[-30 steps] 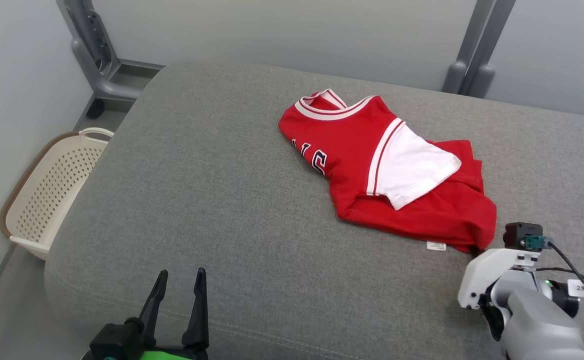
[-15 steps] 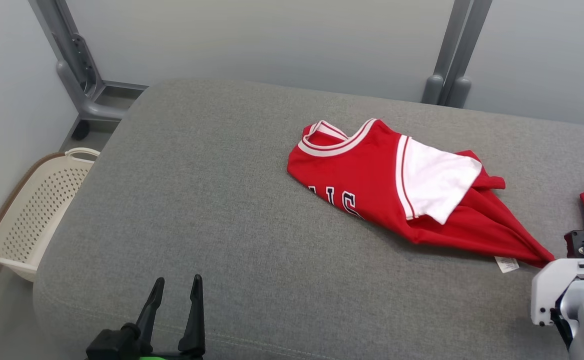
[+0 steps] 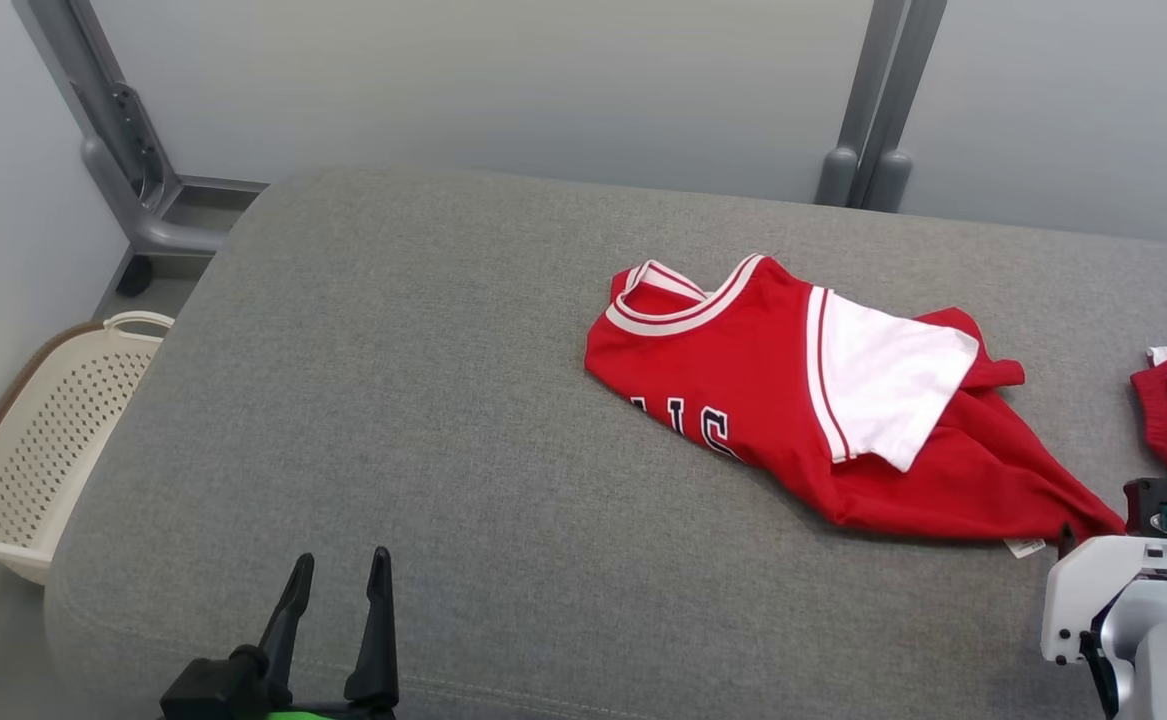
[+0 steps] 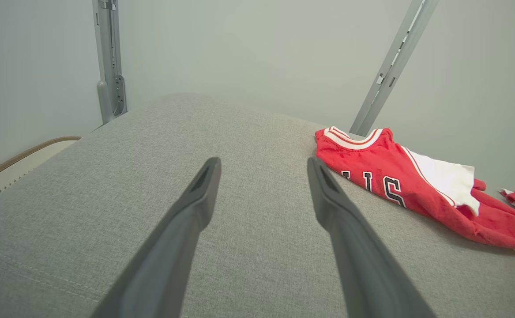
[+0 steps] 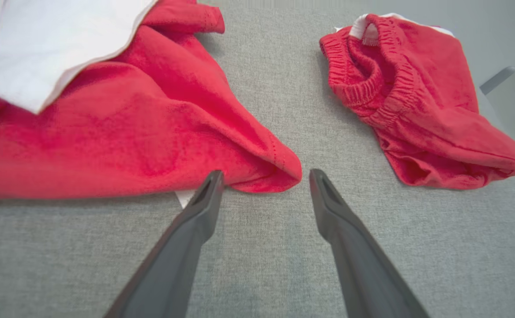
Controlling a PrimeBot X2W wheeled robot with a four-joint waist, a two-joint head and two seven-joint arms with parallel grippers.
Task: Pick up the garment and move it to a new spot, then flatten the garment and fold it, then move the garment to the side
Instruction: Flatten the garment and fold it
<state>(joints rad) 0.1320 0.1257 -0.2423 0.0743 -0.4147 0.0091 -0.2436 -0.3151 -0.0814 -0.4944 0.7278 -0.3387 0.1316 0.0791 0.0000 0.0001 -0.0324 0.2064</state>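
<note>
Well, the garment (image 3: 793, 400), a red jersey with one white sleeve folded across it, lies crumpled toward the right of the grey cushion (image 3: 393, 400), collar at the far side and hem nearer. Its near right corner is drawn out into a point. The right gripper (image 5: 265, 176) sits just short of that point, fingers spread with nothing between them. To my eye the corner is the natural place to take hold, and the gripper has just let go of it after pulling it outward. The left gripper (image 4: 262, 162) hangs over the near left edge, well apart from the cloth, its fingers likewise spread and empty, probably waiting until flattening needs two holds. Counting up: two red pieces on the cushion, the jersey and a bunched pair of shorts (image 5: 416, 110) further right; one white label (image 3: 1025, 547) poking from the hem; one perforated basket (image 3: 33, 440) on the floor at the left; and two grey posts at the far wall.
</note>
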